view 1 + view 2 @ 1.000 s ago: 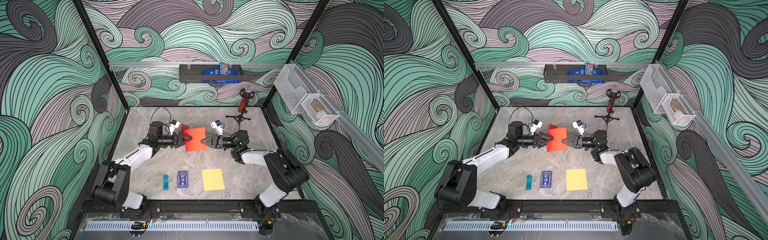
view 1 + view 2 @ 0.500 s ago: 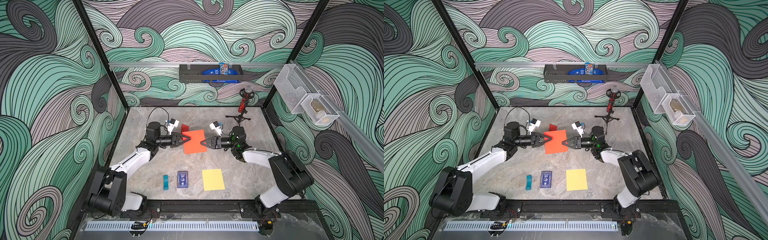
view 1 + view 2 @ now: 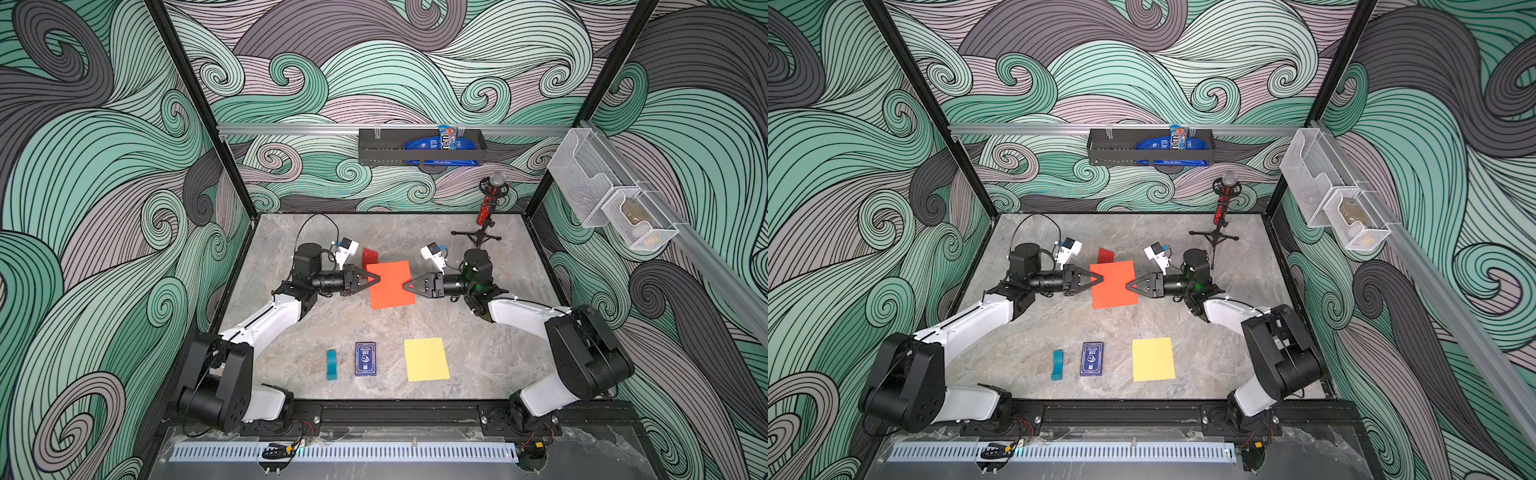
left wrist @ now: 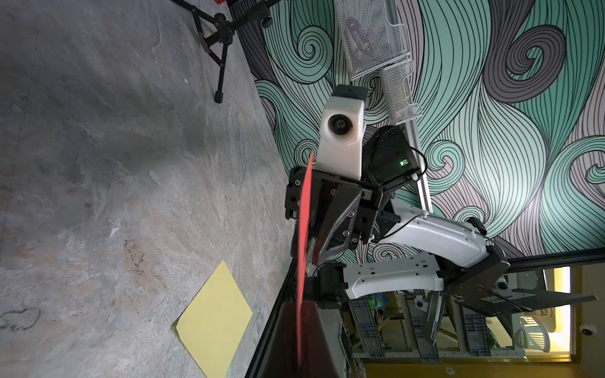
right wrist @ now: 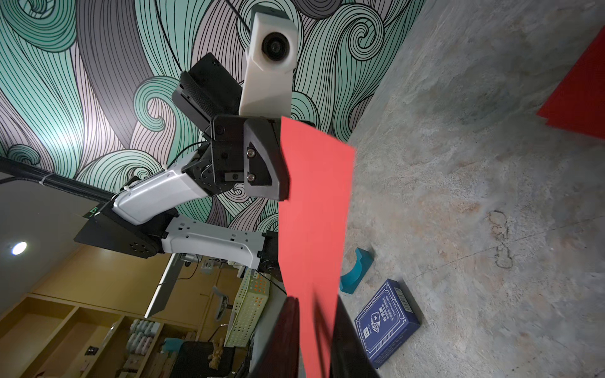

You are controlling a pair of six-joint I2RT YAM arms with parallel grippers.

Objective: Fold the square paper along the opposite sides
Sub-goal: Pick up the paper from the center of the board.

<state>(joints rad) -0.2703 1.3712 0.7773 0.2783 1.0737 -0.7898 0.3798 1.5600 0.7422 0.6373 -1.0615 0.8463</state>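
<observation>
My left claw (image 3: pixel 376 279) has just closed. A second ago its jaws stood wide at the left edge of the orange-red square paper (image 3: pixel 390 286); now they pinch that edge tight. The paper is in the air between my two claws, off the table (image 3: pixel 478 332), and in the left wrist view I see it edge-on, running straight out from this claw. My right claw (image 3: pixel 405 286), which was clamped on the opposite edge, begins to loosen. In the right wrist view its jaws stand a little apart, with the paper between them. I judge that the hold passes from right to left, so the right claw becomes free to take a new place. No crease shows yet, so the fold itself is still to do.

Just behind my left claw a small red paper piece (image 3: pixel 369 257) lies flat. Well in front of it, toward my base, are a teal block (image 3: pixel 331 365) and a dark blue box of playing cards (image 3: pixel 365 358). In front of the right claw lies a yellow paper square (image 3: pixel 427 359). The box carries a barcode and white print, too small for me to read. Far behind the right claw hangs a black basket (image 3: pixel 374 145) with blue snack packets (image 3: pixel 432 145); their lettering I cannot read with certainty.
</observation>
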